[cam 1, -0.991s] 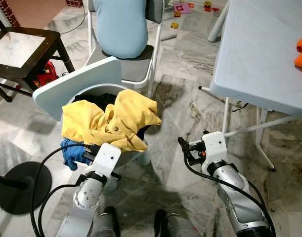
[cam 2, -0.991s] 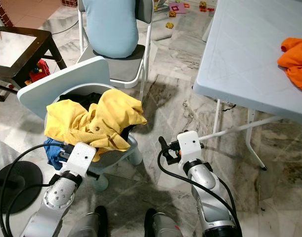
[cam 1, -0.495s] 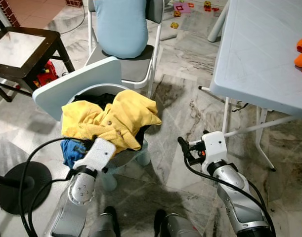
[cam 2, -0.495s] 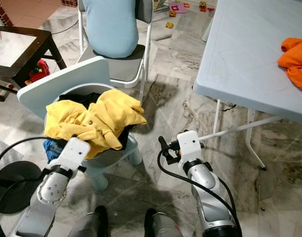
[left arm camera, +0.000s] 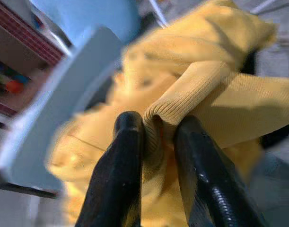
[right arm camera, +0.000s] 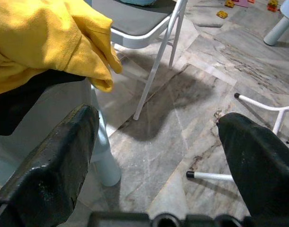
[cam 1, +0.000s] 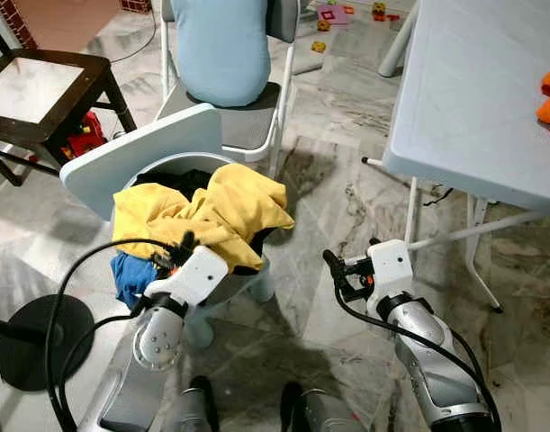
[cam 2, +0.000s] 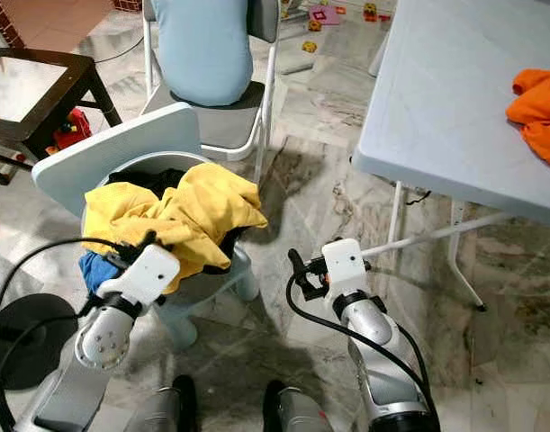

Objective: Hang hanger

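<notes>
Left eye view shows you the left gripper (cam 1: 183, 245) at the yellow garment (cam 1: 216, 209) heaped on the grey basket (cam 1: 231, 281), left wrist view shows its 2 fingers (left arm camera: 119, 170) pinching a ribbed yellow fold, and right wrist view shows the right gripper (right arm camera: 158, 156) spread wide above the floor.

- Yellow garment (cam 1: 202, 216) heaped over a small pale-blue chair (cam 1: 135, 153); dark and blue cloth beneath it.
- Folding chair (cam 1: 256, 117) behind, carrying a light-blue cushion (cam 1: 220, 45).
- Dark wooden chair (cam 1: 40, 90) at far left.
- Pale folding surface (cam 1: 473, 99) at right, orange cloth (cam 2: 536, 99) on it.
- Toys (cam 1: 333, 13) scattered on the marble floor (cam 1: 329, 207).
</notes>
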Controlling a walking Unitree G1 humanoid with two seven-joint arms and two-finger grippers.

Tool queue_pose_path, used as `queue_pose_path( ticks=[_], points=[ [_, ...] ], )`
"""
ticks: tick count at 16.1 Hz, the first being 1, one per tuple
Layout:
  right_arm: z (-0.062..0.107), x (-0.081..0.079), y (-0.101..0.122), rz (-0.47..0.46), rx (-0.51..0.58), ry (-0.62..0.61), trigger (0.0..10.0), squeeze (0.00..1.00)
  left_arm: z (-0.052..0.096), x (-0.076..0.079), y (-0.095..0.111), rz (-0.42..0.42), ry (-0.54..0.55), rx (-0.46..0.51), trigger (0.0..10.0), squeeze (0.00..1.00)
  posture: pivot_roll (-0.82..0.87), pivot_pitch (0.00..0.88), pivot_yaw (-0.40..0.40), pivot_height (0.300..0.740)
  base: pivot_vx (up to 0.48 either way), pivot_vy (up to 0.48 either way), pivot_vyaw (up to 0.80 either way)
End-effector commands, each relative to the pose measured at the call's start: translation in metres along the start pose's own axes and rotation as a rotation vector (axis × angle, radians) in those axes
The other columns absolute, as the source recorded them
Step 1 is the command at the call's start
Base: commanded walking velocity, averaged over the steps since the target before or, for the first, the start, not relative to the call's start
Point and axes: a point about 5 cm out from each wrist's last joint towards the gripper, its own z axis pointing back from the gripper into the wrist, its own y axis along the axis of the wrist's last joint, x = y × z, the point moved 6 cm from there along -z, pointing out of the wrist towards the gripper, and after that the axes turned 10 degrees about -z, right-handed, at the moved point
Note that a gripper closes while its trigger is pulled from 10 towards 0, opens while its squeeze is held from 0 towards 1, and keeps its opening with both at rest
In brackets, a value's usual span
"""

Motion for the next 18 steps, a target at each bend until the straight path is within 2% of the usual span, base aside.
queue_pose_path(
  ticks=[1, 2, 5, 6, 7, 10, 11, 12, 13, 14, 16, 17, 18],
  points=[
    [0.002, 0.0, -0.005, -0.006, -0.016, -0.001, 10.0, 0.0, 0.004, 0.017, -0.011, 0.039, -0.076, -0.028, 0.0, 0.0, 0.0, 0.27, -0.074, 0.74, 0.0, 0.0, 0.0],
    [0.002, 0.0, -0.005, -0.006, -0.016, -0.001, 10.0, 0.0, 0.005, 0.019, -0.014, 0.035, -0.09, -0.034, 0.0, 0.0, 0.0, 0.27, -0.074, 0.74, 0.0, 0.0, 0.0],
    [0.003, 0.003, -0.006, -0.003, -0.018, -0.007, 10.0, 0.0, 0.005, 0.022, -0.022, 0.102, -0.101, -0.076, 0.0, 0.0, 0.0, 0.27, -0.074, 0.74, 0.0, 0.0, 0.0],
    [0.003, 0.003, -0.006, -0.002, -0.018, -0.008, 10.0, 0.0, 0.005, 0.023, -0.025, 0.142, -0.101, -0.092, 0.0, 0.0, 0.0, 0.267, -0.073, 0.74, 0.0, 0.0, 0.0],
    [0.003, 0.002, -0.005, -0.002, -0.017, -0.006, 10.0, 0.0, 0.005, 0.027, -0.031, 0.226, -0.11, -0.129, 0.0, 0.0, 0.0, 0.265, -0.073, 0.74, 0.0, 0.0, 0.0],
    [0.002, 0.002, -0.005, -0.001, -0.017, -0.004, 10.0, 0.0, 0.004, 0.026, -0.026, 0.226, -0.115, -0.104, 0.0, 0.0, 0.0, 0.266, -0.077, 0.74, 0.0, 0.0, 0.0],
    [0.001, 0.002, -0.003, 0.0, -0.013, -0.003, 10.0, 0.0, -0.002, 0.013, -0.006, 0.234, -0.067, -0.022, 0.0, 0.0, 0.0, 0.268, -0.071, 0.74, 0.0, 0.0, 0.0],
    [0.001, 0.002, -0.003, 0.0, -0.013, -0.003, 10.0, 0.0, -0.002, 0.013, -0.006, 0.234, -0.067, -0.022, 0.0, 0.0, 0.0, 0.268, -0.071, 0.74, 0.0, 0.0, 0.0],
    [0.002, 0.002, -0.003, -0.004, -0.01, -0.008, 10.0, 0.0, -0.005, 0.003, 0.009, 0.255, -0.025, 0.039, 0.0, 0.0, 0.0, 0.266, -0.068, 0.74, 0.0, 0.0, 0.0],
    [0.002, 0.002, -0.003, -0.004, -0.01, -0.008, 10.0, 0.0, -0.005, 0.003, 0.009, 0.255, -0.025, 0.039, 0.0, 0.0, 0.0, 0.266, -0.068, 0.74, 0.0, 0.0, 0.0],
    [0.003, 0.004, 0.0, -0.012, 0.011, -0.024, 10.0, 0.0, -0.006, -0.019, 0.062, 0.23, 0.046, 0.27, 0.0, 0.0, 0.0, 0.257, -0.06, 0.74, 0.0, 0.0, 0.0],
    [0.001, 0.007, 0.006, -0.024, 0.036, -0.041, 10.0, 0.0, -0.006, -0.023, 0.074, 0.254, 0.046, 0.31, 0.0, 0.0, 0.0, 0.251, -0.056, 0.74, 0.0, 0.0, 0.0],
    [-0.003, 0.017, 0.017, -0.1, 0.066, -0.09, 10.0, 0.0, -0.005, -0.028, 0.075, 0.336, 0.055, 0.294, 0.0, 0.0, 0.0, 0.24, -0.05, 0.74, 0.0, 0.0, 0.0]
  ],
)
